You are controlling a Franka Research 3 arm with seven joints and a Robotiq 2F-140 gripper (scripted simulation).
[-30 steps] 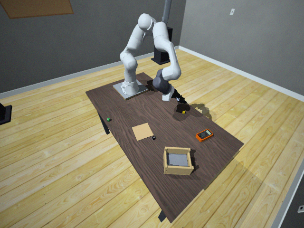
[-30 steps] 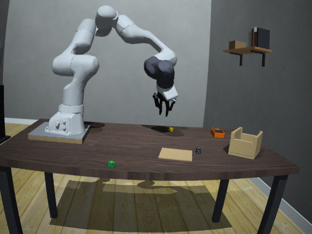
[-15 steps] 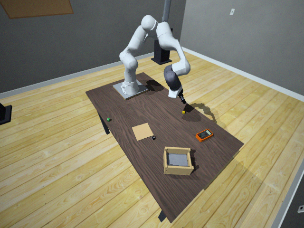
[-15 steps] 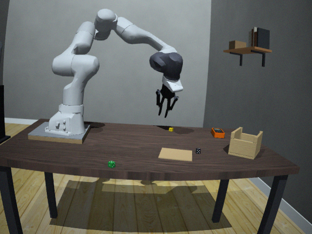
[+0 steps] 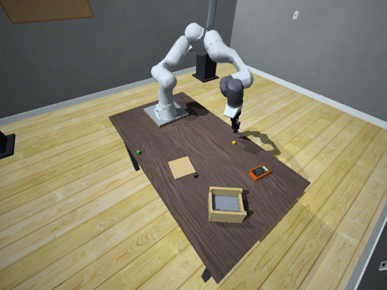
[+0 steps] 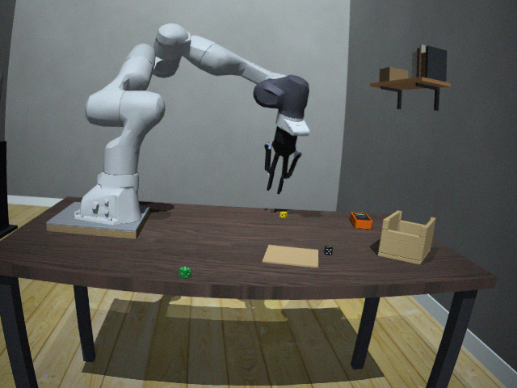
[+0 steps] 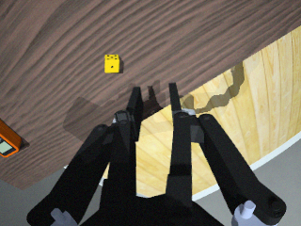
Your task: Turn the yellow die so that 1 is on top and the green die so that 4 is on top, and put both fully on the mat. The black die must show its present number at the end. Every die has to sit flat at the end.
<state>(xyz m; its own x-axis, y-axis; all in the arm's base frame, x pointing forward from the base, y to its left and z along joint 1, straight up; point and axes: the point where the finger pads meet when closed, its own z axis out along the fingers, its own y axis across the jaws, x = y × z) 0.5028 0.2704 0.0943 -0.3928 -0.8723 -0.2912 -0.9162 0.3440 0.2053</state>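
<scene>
The yellow die (image 5: pixel 233 142) sits flat on the dark table near its far edge; it also shows in the exterior view (image 6: pixel 283 214) and in the wrist view (image 7: pixel 112 63). My gripper (image 5: pixel 235 127) (image 6: pixel 275 187) hangs well above the table, just beyond the yellow die. Its fingers point down, stand a narrow gap apart and hold nothing (image 7: pixel 153 97). The green die (image 5: pixel 138 152) (image 6: pixel 185 272) lies near the table's left edge. The black die (image 5: pixel 195 175) (image 6: pixel 328 250) sits on the table just off the tan mat's corner. The tan mat (image 5: pixel 181 167) (image 6: pixel 291 255) lies mid-table.
An orange multimeter (image 5: pixel 260 171) (image 6: pixel 361 219) lies to the right of the yellow die, and shows at the left edge of the wrist view (image 7: pixel 7 141). An open wooden box (image 5: pixel 226 204) (image 6: pixel 405 237) stands near the front right. The arm's base is at the table's back left.
</scene>
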